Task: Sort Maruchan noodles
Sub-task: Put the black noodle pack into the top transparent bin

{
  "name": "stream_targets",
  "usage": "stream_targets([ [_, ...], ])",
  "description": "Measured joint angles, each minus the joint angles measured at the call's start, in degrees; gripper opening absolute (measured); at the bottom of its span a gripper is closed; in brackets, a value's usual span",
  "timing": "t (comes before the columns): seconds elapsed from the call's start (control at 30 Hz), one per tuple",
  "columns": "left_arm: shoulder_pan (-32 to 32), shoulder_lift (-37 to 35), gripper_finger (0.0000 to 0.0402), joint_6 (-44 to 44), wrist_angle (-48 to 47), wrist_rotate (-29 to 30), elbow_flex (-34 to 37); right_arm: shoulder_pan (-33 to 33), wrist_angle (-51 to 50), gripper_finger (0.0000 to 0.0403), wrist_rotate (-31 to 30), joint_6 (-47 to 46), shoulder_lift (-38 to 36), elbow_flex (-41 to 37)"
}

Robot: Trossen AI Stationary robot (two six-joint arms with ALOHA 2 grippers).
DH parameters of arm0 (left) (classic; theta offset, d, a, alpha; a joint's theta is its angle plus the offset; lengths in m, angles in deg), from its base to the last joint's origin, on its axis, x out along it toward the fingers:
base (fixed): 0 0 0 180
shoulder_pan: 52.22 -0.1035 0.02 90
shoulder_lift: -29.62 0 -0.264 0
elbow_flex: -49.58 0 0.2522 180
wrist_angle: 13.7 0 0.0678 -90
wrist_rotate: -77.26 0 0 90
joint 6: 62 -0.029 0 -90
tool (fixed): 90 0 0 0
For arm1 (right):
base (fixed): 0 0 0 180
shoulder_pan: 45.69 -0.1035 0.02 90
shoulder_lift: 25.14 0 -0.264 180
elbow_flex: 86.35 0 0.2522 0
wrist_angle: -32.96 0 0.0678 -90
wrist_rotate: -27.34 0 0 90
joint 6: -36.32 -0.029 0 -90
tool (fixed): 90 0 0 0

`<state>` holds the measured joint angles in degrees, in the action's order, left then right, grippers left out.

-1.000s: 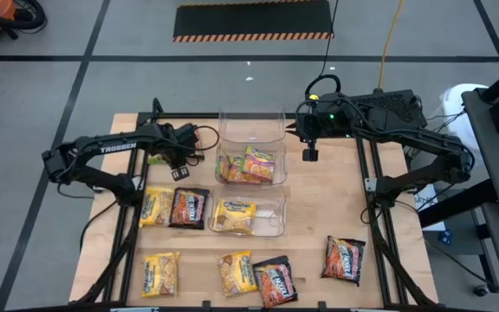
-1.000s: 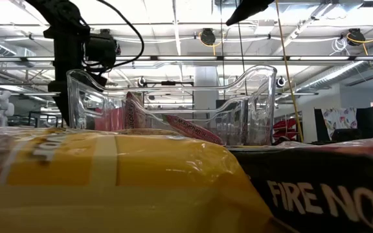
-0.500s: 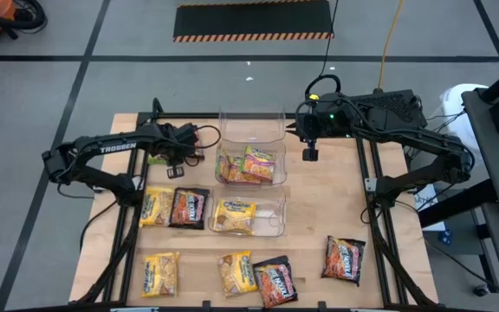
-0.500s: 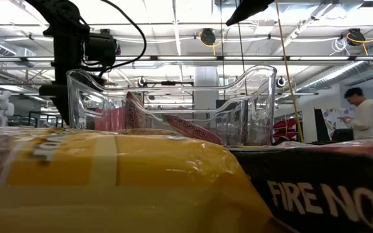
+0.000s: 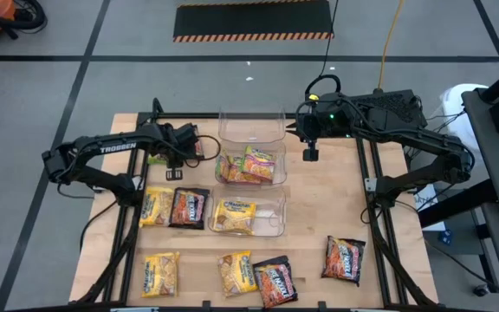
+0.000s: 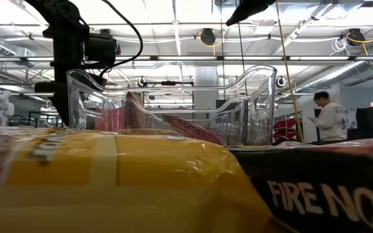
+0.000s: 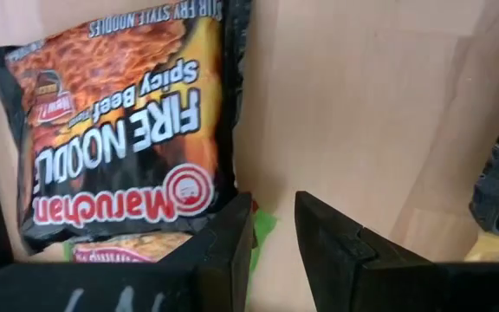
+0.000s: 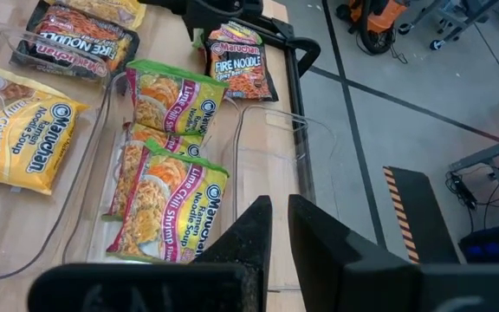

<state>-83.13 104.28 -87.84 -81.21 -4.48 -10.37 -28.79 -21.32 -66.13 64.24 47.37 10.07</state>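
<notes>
Wooden table (image 5: pixel 319 221) carries three clear bins (image 5: pixel 251 165) down its middle, with Maruchan noodles (image 5: pixel 187 208) in two bins and along the left side and near edge. I see my left gripper (image 5: pixel 180 161) spread, empty, hovering left of the bins; my right gripper (image 5: pixel 309 154), jaws narrowly parted and empty, hangs right of them.

- A yellow packet (image 6: pixel 109 181) fills the near foreground, with a dark packet (image 6: pixel 322 188) just beside it.
- Behind them stands a clear bin (image 6: pixel 173 103) holding tilted packets (image 6: pixel 173 124).
- A dark arm (image 6: pixel 63 58) hangs above the bin's end; its claw cannot be made out.
- Far beyond, a person (image 6: pixel 329 120) stands.
</notes>
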Motion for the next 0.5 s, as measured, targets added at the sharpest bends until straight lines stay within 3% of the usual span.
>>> stream_targets([
  [0.17, -0.03, 0.00, 0.0097, 0.44, 0.27, 3.97, 2.09, 0.00, 0.00, 0.0036, 0.00, 0.20, 0.00, 0.02],
  [0.5, -0.03, 0.02, 0.0097, 0.78, 1.62, 5.34, 4.89, -0.01, 0.00, 0.0036, 0.00, 0.25, 0.00, 0.07],
])
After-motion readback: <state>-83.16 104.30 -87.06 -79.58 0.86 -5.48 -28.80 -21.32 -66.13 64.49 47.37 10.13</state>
